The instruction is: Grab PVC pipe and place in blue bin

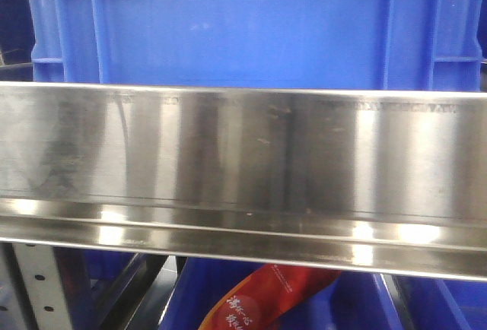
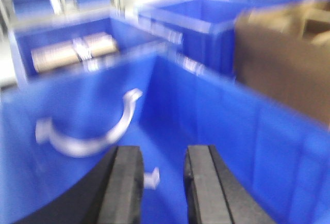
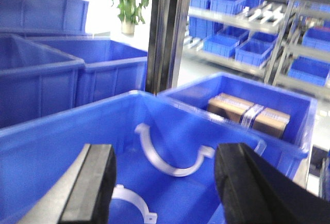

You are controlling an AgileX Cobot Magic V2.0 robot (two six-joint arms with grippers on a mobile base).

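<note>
Hovers over the blue bin (image 3: 62,141) of white PVC pipe clamps (image 3: 178,171), left gripper (image 2: 164,154) narrowly parted, right gripper (image 3: 165,154) spread wide, both empty; apparently leaves grabbing and placing undone.

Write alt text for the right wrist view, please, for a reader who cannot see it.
The open right gripper hangs over a blue bin that holds two white curved PVC pieces. Behind it stands another blue bin with a strapped cardboard box, and farther back shelves of blue bins and a potted plant.
</note>
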